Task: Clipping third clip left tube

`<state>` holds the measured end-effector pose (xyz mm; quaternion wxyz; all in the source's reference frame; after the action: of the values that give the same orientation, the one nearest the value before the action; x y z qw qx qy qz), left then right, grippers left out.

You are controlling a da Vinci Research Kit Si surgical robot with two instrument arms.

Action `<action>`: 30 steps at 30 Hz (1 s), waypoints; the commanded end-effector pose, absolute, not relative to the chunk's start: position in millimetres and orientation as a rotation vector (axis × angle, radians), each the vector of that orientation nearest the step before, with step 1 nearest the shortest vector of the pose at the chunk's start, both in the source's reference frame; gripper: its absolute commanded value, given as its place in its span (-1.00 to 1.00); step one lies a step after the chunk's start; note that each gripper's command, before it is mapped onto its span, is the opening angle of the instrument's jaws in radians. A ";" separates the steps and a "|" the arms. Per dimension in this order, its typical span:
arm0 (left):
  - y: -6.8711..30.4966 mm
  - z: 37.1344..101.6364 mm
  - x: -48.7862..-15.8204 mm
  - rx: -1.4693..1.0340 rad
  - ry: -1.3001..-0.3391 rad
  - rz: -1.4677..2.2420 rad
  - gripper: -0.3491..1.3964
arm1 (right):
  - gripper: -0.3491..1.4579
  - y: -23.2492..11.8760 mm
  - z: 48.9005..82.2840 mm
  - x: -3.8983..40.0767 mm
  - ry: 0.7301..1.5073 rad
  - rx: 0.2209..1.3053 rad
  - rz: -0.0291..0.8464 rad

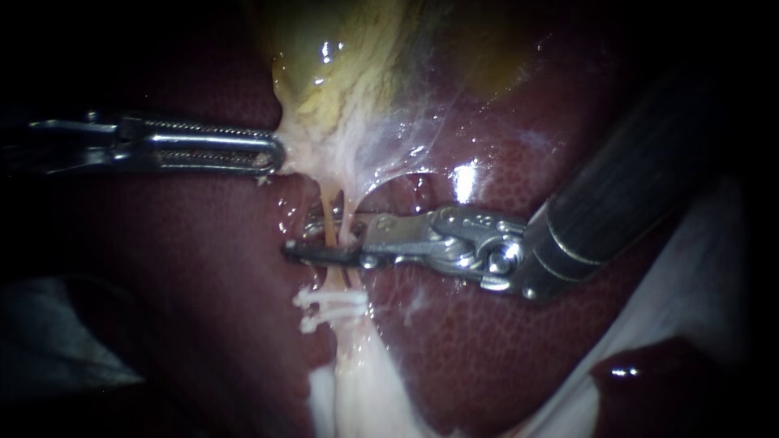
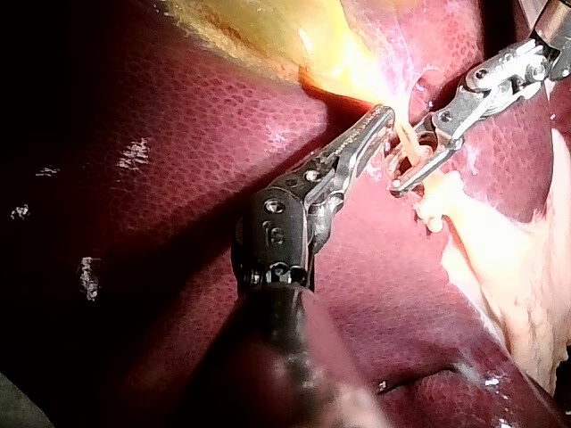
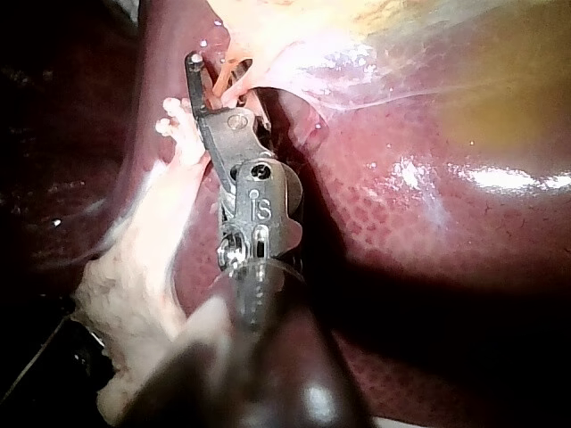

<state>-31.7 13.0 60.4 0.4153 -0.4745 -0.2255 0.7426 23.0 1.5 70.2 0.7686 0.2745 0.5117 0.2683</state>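
**Our right instrument's jaws are straddling the left tube below the gallbladder**

We are working close under the gallbladder, which is lying yellow-green and glistening against the dark red liver. From the gallbladder's narrow end a fan of pale tissue is drawing down into thin strands. The left tube, orange-tinted, is running from that narrow end straight away from the gallbladder over the liver. A second thin strand is lying just beside it.

We are holding our left instrument level at the gallbladder's narrow end. Its long ridged jaws are lying clenched together, and their tip is pinching the edge of the pale tissue, which is tenting toward it. The left wrist view is showing the same: the jaws are closed and the tip is against the bright tissue next to the gallbladder.

We are bringing our right instrument across the left tube a short way from the gallbladder. Its jaws are standing apart, one on each side of the tube, which is passing through the gap between them. We cannot tell whether the neighbouring strand is lying in the gap too, or whether the jaws are carrying a clip.

Farther from the gallbladder than these jaws, white clips are sitting across the tube, close together, just beyond the lower jaw.
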 end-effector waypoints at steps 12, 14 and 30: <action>13.0 60.4 -31.7 -1.192 -0.567 1.866 -1.00 | -0.06 1.6 70.2 22.4 1.183 0.647 0.515; 13.0 60.4 -31.7 -1.192 -0.567 1.865 -1.00 | -0.06 1.5 70.0 21.8 1.187 0.661 0.502; 13.1 60.2 -31.4 -1.192 -0.570 1.865 -1.00 | -0.06 3.0 68.3 15.6 1.203 0.706 0.457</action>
<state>-31.4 13.1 60.2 0.4149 -0.4745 -0.2267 0.7425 15.3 3.1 68.2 0.7427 0.3230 0.5485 0.2080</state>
